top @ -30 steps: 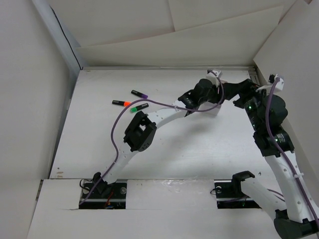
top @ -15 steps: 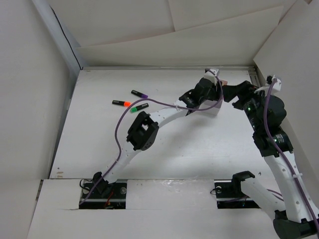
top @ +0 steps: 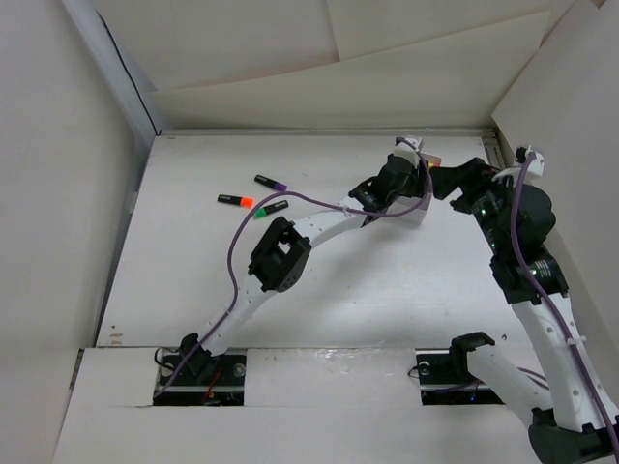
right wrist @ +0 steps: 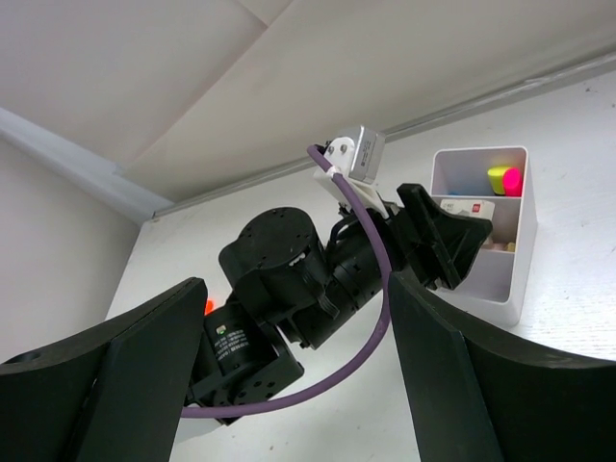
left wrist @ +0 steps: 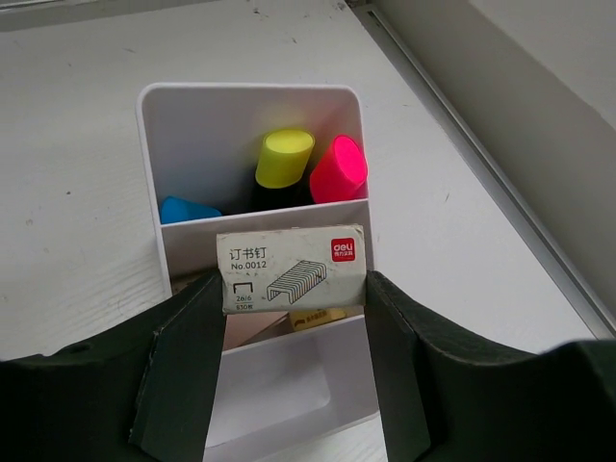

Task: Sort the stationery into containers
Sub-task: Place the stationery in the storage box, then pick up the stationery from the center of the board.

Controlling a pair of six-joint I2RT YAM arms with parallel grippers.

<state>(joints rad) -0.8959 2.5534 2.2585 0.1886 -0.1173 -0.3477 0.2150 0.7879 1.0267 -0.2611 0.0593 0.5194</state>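
One white flat table (top: 193,280) carries two white-and-black jointed arms: the left arm (top: 319,224) reaches to the far right corner, and the right arm (top: 542,290) bends in beside it. One white rectangular plastic box (left wrist: 248,89) stands there. The overhead view mostly hides it behind the arms, while the left wrist view shows three of its compartments in a row. The left gripper (left wrist: 291,294) clamps one small white cardboard staple box (left wrist: 292,268) between its fingers, over the second compartment. The right gripper (right wrist: 298,279) gapes wide with nothing between its fingers. Three markers stand in the far compartment, capped yellow (left wrist: 285,156), pink (left wrist: 339,168) and blue (left wrist: 188,210), seen clearly only from the left wrist. Only the overhead view shows three black markers lying loose well left of the box, ended purple (top: 271,182), orange (top: 235,200) and green (top: 271,208).
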